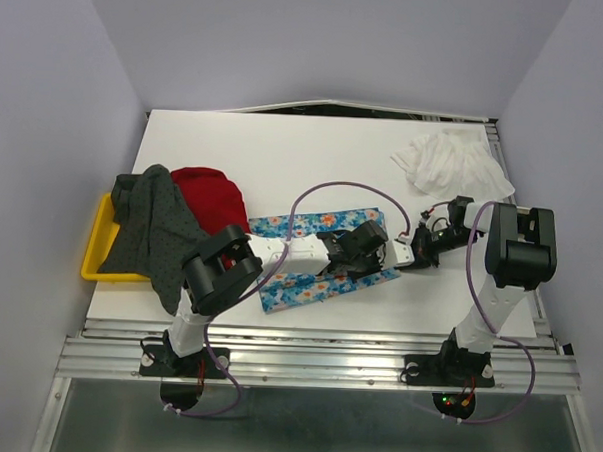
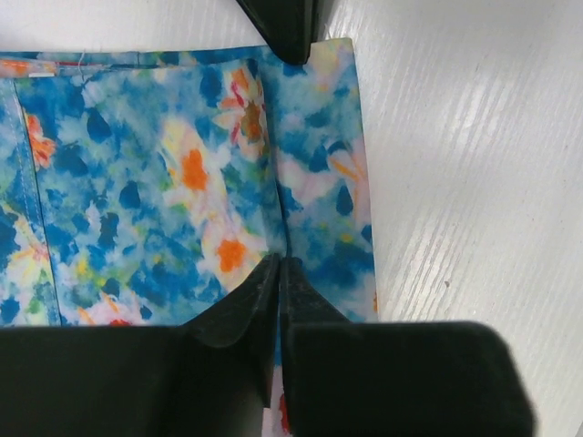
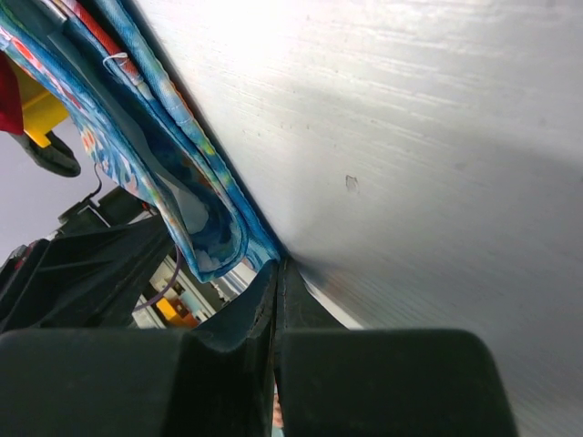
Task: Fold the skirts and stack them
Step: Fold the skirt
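The blue flower-print skirt (image 1: 301, 289) lies flat at the table's middle, partly under my left arm. My left gripper (image 2: 279, 264) is shut on a raised crease of this skirt (image 2: 182, 173) near its right edge. My right gripper (image 3: 276, 264) is shut on the blue skirt's (image 3: 196, 209) right edge, and its black fingertips (image 2: 287, 27) show at the skirt's corner in the left wrist view. From above, the two grippers, left (image 1: 372, 251) and right (image 1: 400, 254), nearly meet. The white skirt (image 1: 450, 162) lies crumpled at the back right. At the left, the red skirt (image 1: 211, 196) and the dark grey dotted skirt (image 1: 157, 230) lie heaped.
A yellow tray (image 1: 96, 249) sits at the table's left edge, half under the grey skirt. Purple cables (image 1: 328, 187) loop over the table's middle. A metal rail (image 1: 326, 362) runs along the near edge, by both arm bases.
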You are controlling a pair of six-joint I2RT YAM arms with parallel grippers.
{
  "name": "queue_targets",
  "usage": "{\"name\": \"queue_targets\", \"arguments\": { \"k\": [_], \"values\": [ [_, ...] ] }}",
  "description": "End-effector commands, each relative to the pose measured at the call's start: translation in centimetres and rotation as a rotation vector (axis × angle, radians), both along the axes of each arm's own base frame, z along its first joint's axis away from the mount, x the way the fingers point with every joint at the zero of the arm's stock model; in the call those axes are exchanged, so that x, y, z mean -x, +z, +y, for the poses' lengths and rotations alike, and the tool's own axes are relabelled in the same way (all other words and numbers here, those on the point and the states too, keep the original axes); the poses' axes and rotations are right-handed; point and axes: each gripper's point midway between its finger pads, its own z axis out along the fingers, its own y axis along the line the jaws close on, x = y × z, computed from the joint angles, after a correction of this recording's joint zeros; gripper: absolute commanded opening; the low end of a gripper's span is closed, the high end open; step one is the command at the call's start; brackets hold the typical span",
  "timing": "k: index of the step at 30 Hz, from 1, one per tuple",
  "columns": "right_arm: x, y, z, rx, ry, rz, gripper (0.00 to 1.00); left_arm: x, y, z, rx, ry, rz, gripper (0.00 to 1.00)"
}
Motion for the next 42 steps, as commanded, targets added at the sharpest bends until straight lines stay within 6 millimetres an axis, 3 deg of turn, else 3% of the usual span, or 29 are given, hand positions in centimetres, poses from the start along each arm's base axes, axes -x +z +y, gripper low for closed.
{"name": "queue_targets", "arguments": {
  "k": [1, 2, 7, 14, 16, 20, 42],
  "values": [
    [0.9, -3.6, -1.3, 0.124, 0.019, 0.058, 0.01, -0.6, 1.5, -1.2, 0.035, -0.005, -0.030, 0.06],
    [0.8, -3.6, -1.2, 0.121, 0.020, 0.055, 0.01, -0.6, 1.8, -1.2, 0.039, -0.004, -0.035, 0.00],
    [0.9, -3.6, -1.2, 0.116, 0.018, 0.060, 0.01, 0.3, 3.0, -1.7, 0.054, -0.026, -0.048, 0.00],
    [0.8, -3.5, -1.1, 0.113, 0.017, 0.057, 0.01, 1.5, 1.8, -1.6, 0.028, -0.036, -0.027, 0.00],
    [0.8, -3.5, -1.1, 0.113, 0.015, 0.055, 0.01, 1.3, 1.6, -1.4, 0.019, -0.023, -0.035, 0.12],
    [0.9, -3.6, -1.1, 0.112, 0.014, 0.065, 0.01, 1.5, 1.7, -1.3, 0.016, -0.042, -0.043, 0.16],
    [0.9, -3.8, -1.1, 0.114, 0.014, 0.068, 0.01, 4.5, -0.3, -2.5, 0.008, -0.135, 0.042, 0.00]
  ]
}}
